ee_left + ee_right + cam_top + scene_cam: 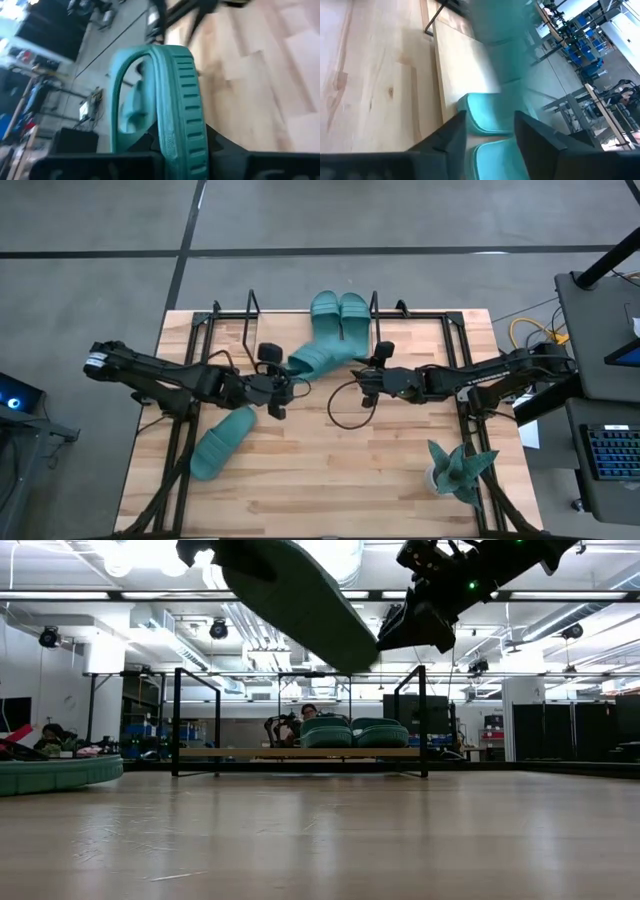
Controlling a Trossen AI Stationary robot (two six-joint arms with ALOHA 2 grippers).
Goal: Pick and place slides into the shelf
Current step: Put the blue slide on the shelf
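Observation:
Two teal slides (pixel 339 315) stand side by side on the black-rod shelf (pixel 232 320) at the table's far edge and show in the low view as the shelf slides (pixel 350 732). A third slide (pixel 222 442) lies flat on the table, near left. The fourth slide (pixel 322 357) hangs in the air between the arms, held by my left gripper (pixel 280 387) at its left end. My right gripper (pixel 368 370) is open just beyond its right end. In the right wrist view the open fingers (pixel 445 140) frame the two shelf slides (pixel 492 125). I cannot tell whether this gripper touches the lifted slide. My left gripper is shut on the airborne slide at the end nearest the left arm, with the sole's ribbed edge (pixel 181 135) between the two fingers. It comes level from the table's left, along the slide's length. The slide is lifted clear, and its sole (pixel 300 600) slants down toward the right gripper.
A teal spiky plant ornament (pixel 460 470) stands near the table's near right corner. A black cable loop (pixel 345 408) hangs in the air from the right gripper. Black frame rails run along both sides of the table. Bare wood lies between the shelf (pixel 250 752) and the near edge.

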